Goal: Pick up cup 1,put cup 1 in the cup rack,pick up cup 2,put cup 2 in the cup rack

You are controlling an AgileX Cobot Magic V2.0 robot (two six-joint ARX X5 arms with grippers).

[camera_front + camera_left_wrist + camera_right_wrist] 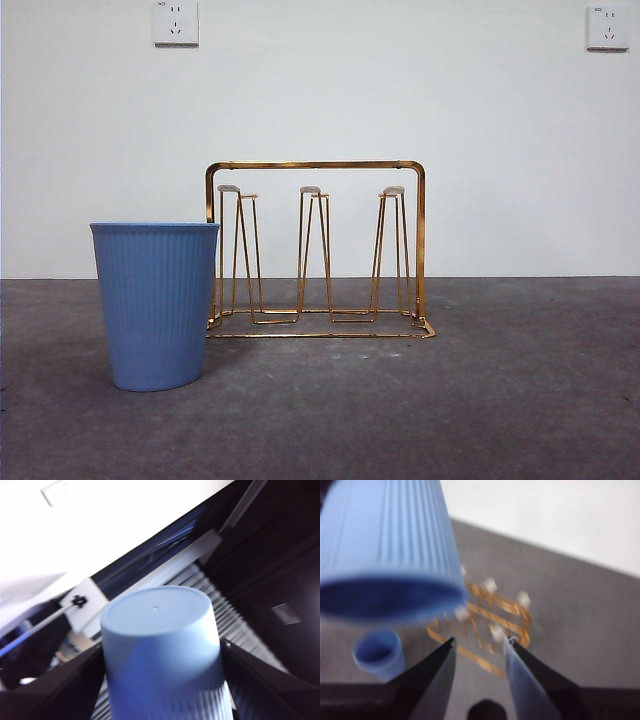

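Observation:
A ribbed blue cup (155, 305) stands upright on the dark table, just left of and in front of the gold wire cup rack (315, 250). Neither arm shows in the front view. My left gripper (160, 650) is shut on a second blue cup (160, 645), held high in the air with its base toward the wrist camera. In the right wrist view this held cup (390, 535) hangs mouth-down above the rack (485, 625) and the standing cup (376, 652). My right gripper (480, 640) is open and empty, high above the rack.
The white wall behind carries two sockets (175, 22). The dark grey table (520, 390) stretches to the right of the rack.

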